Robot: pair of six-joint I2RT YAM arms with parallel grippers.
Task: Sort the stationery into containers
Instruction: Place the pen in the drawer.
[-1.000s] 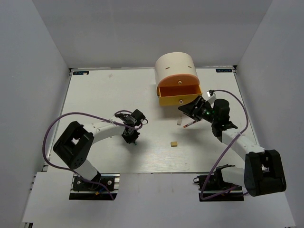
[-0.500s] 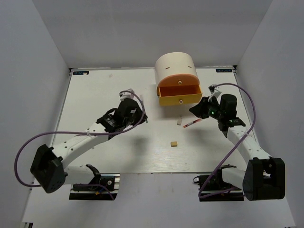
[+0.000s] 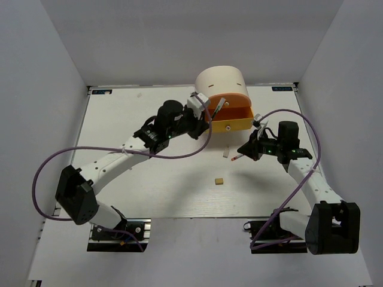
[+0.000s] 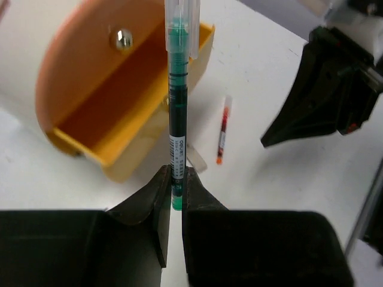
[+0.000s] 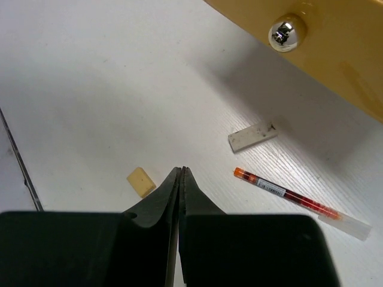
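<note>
My left gripper (image 3: 206, 111) (image 4: 176, 179) is shut on the lower end of a green pen with a clear cap (image 4: 178, 101) (image 3: 219, 105). It holds the pen over the open yellow drawer (image 3: 232, 123) (image 4: 114, 122) of the cream drum organiser (image 3: 220, 82). The orange drawer (image 4: 72, 72) above it is closed. My right gripper (image 3: 243, 150) (image 5: 182, 173) is shut and empty, well above the table in front of the drawer. A red pen (image 3: 237, 158) (image 5: 287, 194), a whitish eraser (image 3: 226, 153) (image 5: 252, 138) and a tan eraser (image 3: 219, 180) (image 5: 141, 182) lie on the table.
The yellow drawer's front with its chrome knob (image 5: 287, 31) stands just beyond the right gripper. The right arm's black body (image 4: 335, 89) sits close to the right of the held pen. White walls enclose the table (image 3: 119, 179).
The left arm swung from the table's left-middle up to the open drawer, carrying the green pen. The right gripper closed and drew back from the drawer front.
</note>
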